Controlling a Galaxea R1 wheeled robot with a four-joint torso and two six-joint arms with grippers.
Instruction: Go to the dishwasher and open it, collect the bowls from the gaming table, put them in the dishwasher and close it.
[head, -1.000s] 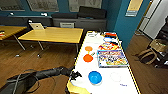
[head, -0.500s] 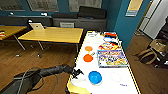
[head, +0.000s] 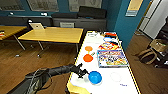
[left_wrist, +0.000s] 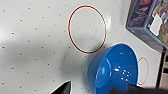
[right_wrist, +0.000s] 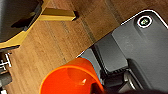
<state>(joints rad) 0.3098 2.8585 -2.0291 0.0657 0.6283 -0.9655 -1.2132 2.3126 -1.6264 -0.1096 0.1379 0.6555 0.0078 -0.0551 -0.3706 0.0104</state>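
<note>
The left claw (head: 83, 74) reaches over the near end of a white bench (head: 107, 82), right against the rim of a blue bowl (head: 95, 77). In the left wrist view one dark finger tip (left_wrist: 63, 88) sits outside the bowl (left_wrist: 113, 68) and another dark part overlaps its far rim, so the claw looks open and straddling the bowl's edge, not yet closed. In the right wrist view an orange bowl (right_wrist: 70, 80) sits close against the right claw over wood floor and seems gripped, though the fingers are hard to make out. Further along the bench lie two more orange bowls (head: 88, 58), one beyond the other, a board game box (head: 111, 58) and another blue bowl (head: 108, 39). The step in hand appears to be collecting bowls. Next, the left claw would need to close on the rim and lift.
</note>
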